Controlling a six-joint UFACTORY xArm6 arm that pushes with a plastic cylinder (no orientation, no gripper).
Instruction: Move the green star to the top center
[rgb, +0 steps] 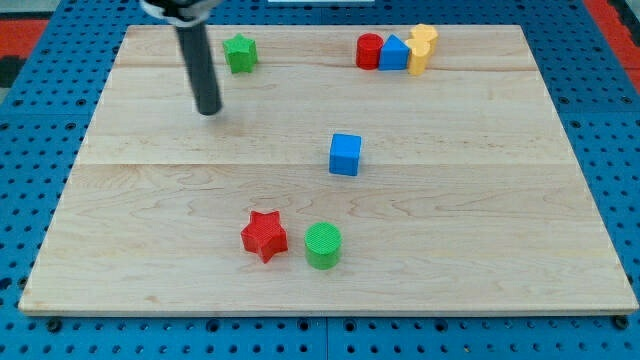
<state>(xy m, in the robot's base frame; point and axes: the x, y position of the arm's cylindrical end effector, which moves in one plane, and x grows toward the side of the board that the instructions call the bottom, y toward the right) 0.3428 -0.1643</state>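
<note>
Nearest the view's bottom, a green cylinder (322, 245) stood on the wooden board (500, 230), with a red star (264, 236) just beside it on the view's left; the two were close together, and contact could not be confirmed. A blue cube (345, 154) sat near the board's centre, well apart from both.

At the view's top, right of centre, four blocks formed a tight cluster: a red cylinder (370, 51), a blue block (394, 52) of roughly triangular outline touching it on the right, and two yellow blocks at the blue one's right side, a heart-like one in front and another behind it.

The green star (240, 53) lay near the board's top edge, left of centre and well apart from the cluster.

The arm carried no gripper, so no open or closed state applied; it ended in a straight dark rod. The rod descended from the view's top edge, and the tip (208, 112) rested on the board below and to the left of the green star, near it but not touching. The board lay on a blue perforated surface (30, 180).
</note>
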